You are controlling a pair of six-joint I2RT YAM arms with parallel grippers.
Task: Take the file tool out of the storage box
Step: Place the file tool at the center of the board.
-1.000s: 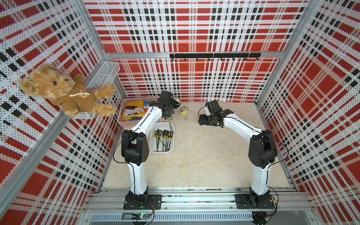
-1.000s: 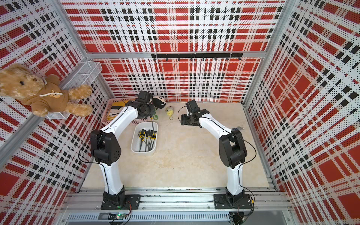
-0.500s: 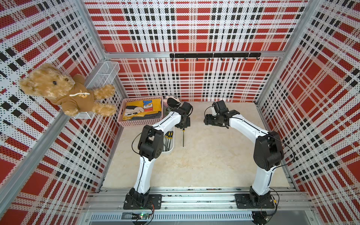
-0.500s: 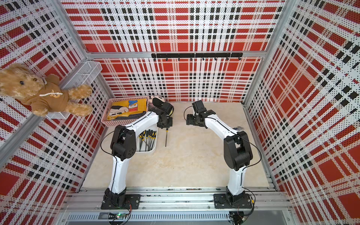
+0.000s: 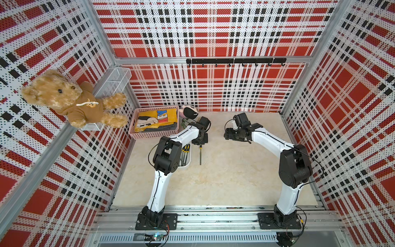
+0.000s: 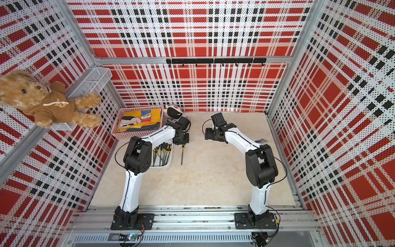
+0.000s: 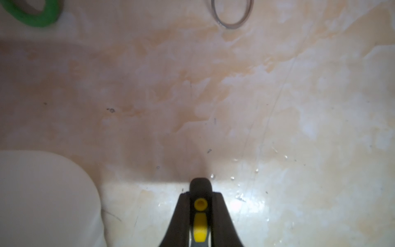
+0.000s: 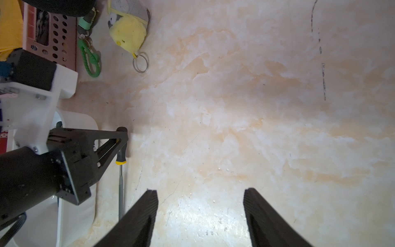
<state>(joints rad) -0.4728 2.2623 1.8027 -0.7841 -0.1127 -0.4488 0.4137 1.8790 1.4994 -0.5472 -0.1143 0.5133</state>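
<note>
Left claw [image 7: 201,193] pinches file tool [image 5: 200,155] handle.

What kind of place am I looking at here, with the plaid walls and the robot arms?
Most likely a robot test cell, not a home: a left arm and right arm bolted to a metal rail, perforated plaid panels boxing them in, and props like a teddy bear.
</note>
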